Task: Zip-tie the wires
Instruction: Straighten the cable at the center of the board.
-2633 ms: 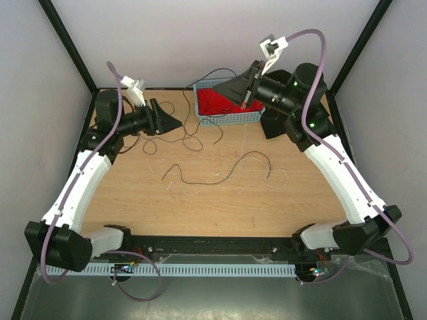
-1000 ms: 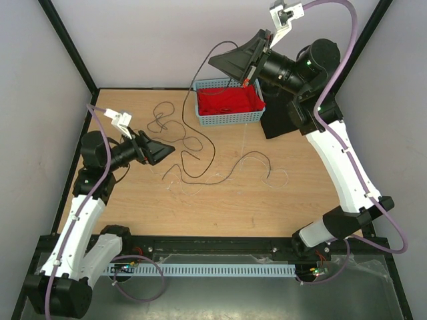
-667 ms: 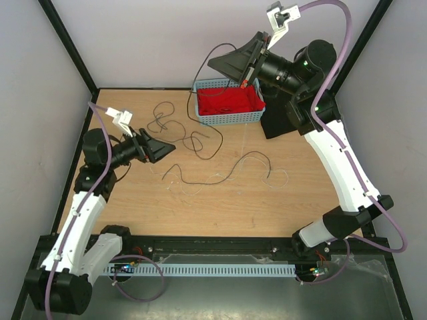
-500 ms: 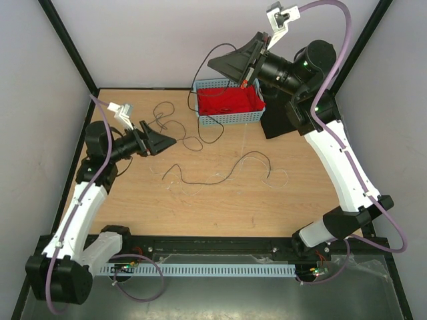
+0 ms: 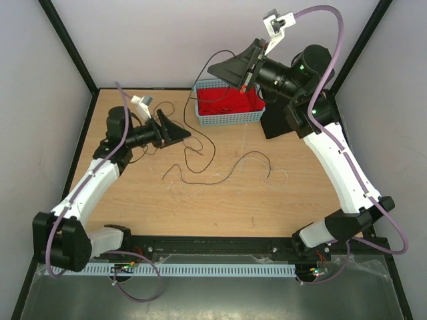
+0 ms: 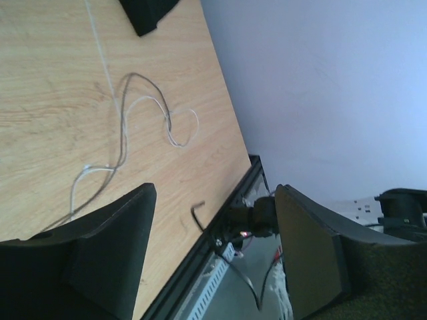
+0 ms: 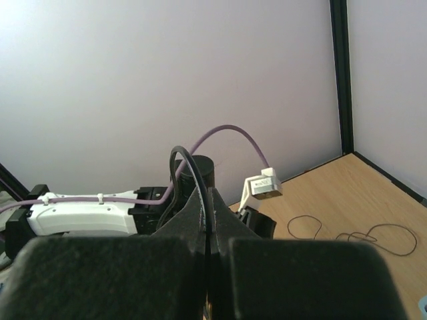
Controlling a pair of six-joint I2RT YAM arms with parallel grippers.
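The right claw (image 7: 208, 200) is pressed together on one black strand of the wires (image 5: 220, 175). It is held high, probably to draw that strand up out of the tangle so it can be gathered with the rest. Directly beneath this claw sits the blue basket (image 5: 230, 119) with a red cloth (image 5: 227, 101) in it, and the pinched strand drops past the basket's near corner toward the counter (image 5: 133, 193).

Lower down and across from it, the left claw (image 6: 210, 267) is spread wide and grips nothing. A loose black wire end shows in the gap between its fingers, seemingly touching neither. I judge it is poised well above the loops to catch the bundle's other end.

Ahead of that claw, black and whitish strands curl over the wood. Beyond them lies a thin straight white strip, likely the zip tie (image 6: 99, 47), well apart from both claws.

The pale strands nearly vanish against the counter. The strip's head cannot be made out, but the held strand's lower run can be seen beside the basket.
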